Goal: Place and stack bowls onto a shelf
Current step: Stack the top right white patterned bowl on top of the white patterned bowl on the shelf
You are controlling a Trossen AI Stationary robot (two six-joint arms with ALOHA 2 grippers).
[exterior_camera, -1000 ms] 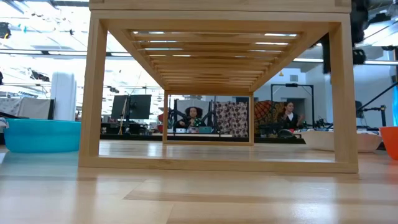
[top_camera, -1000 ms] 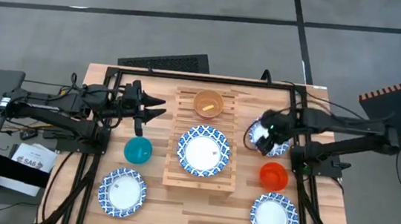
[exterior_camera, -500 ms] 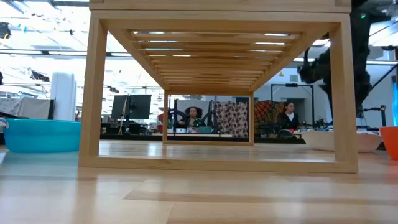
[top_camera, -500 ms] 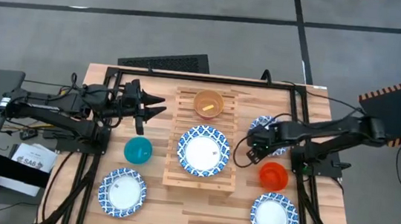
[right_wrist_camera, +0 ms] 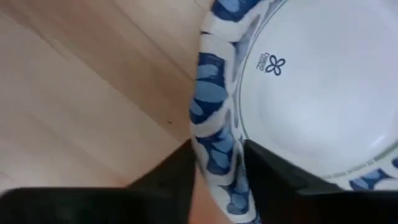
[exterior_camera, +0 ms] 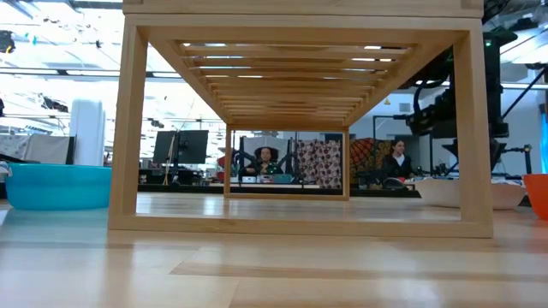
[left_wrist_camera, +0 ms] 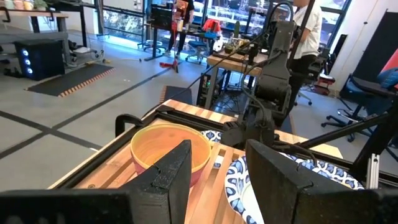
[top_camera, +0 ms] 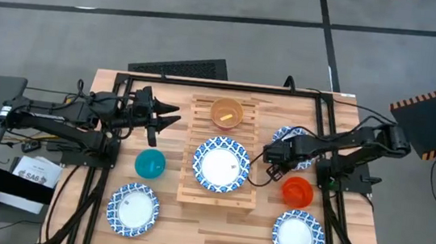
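Where right gripper (right_wrist_camera: 217, 171) straddles round glossy bowl (right_wrist_camera: 298, 93) rim.

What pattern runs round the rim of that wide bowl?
Blue leaf-like shapes on white ring the wide bowl's rim, clearest in the right wrist view.

2 bowls (top_camera: 221, 164) on shelf (top_camera: 188, 185)

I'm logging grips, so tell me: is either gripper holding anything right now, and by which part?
The right gripper has its fingers astride the blue patterned rim of a wide bowl. The left gripper holds nothing.
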